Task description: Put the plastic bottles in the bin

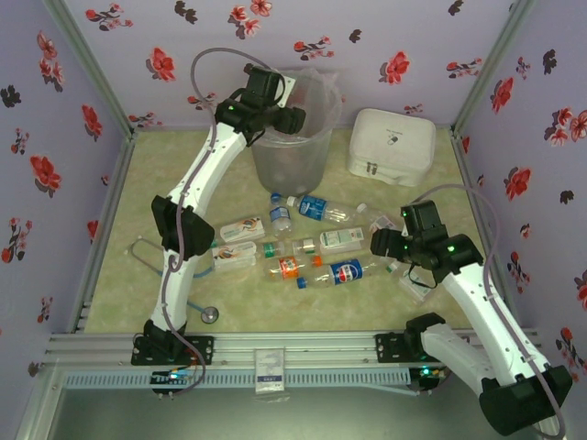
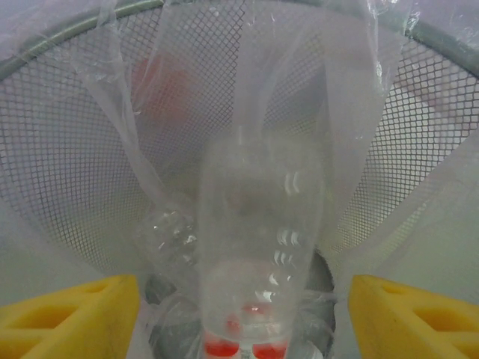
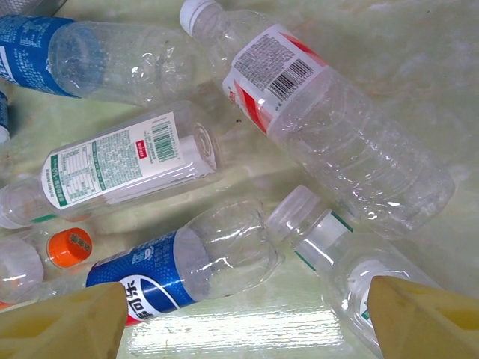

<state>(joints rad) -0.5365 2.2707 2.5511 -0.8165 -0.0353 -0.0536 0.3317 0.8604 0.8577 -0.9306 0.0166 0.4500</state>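
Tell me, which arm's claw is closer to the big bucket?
Left. The left gripper hangs over the bin; the right gripper hovers above the plastic bottles on the table, off to the bin's right.

The left arm (image 1: 197, 183) reaches over the bin (image 1: 312, 158); the right arm (image 1: 477, 293) hangs above scattered plastic bottles (image 1: 323, 209).

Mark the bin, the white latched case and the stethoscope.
bin (image 1: 298, 165), top external view, on its bare front wall below the rim.
white latched case (image 1: 393, 142), top external view, on the middle of its lid.
stethoscope (image 1: 211, 314), top external view, on its round chest piece.
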